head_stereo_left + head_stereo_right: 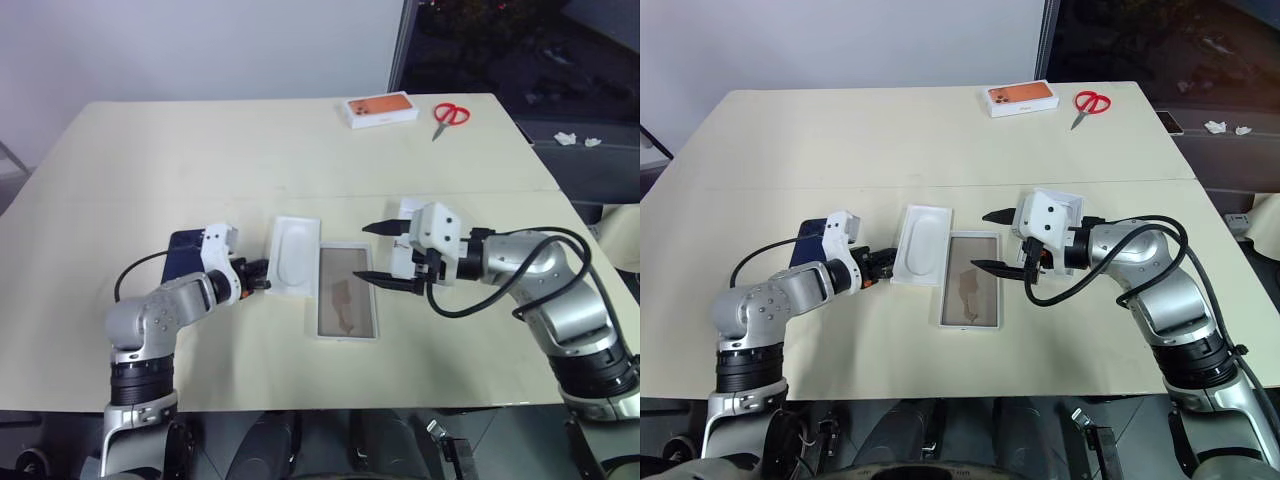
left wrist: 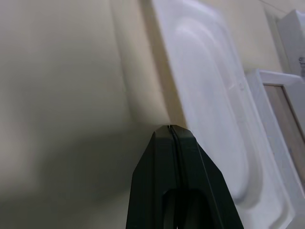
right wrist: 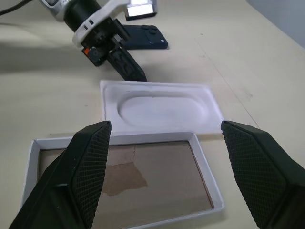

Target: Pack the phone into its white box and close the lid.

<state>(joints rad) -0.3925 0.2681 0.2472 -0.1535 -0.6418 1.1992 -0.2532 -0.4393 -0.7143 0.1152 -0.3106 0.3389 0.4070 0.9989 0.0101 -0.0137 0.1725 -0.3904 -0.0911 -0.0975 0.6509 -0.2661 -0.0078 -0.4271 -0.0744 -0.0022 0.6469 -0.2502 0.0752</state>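
Bench (image 1: 300,140) first: a broad pale top carrying everything. The white box (image 1: 971,322) lies open near its front middle, tan floor bare, with a white insert (image 1: 922,244) touching its far-left side. The lid (image 1: 1065,204) sits behind the right arm. The phone (image 3: 143,38) lies flat by the left arm, outside the box and apart from the insert. The right tool (image 1: 998,240) hangs spread wide just above the box, holding nothing; the left tool (image 1: 262,279) is pressed together, empty, tip at the insert's edge. Judged from this, the phone is unpacked; a good pick would spread the left tool, grip the phone's long edges and lower it level into the box.
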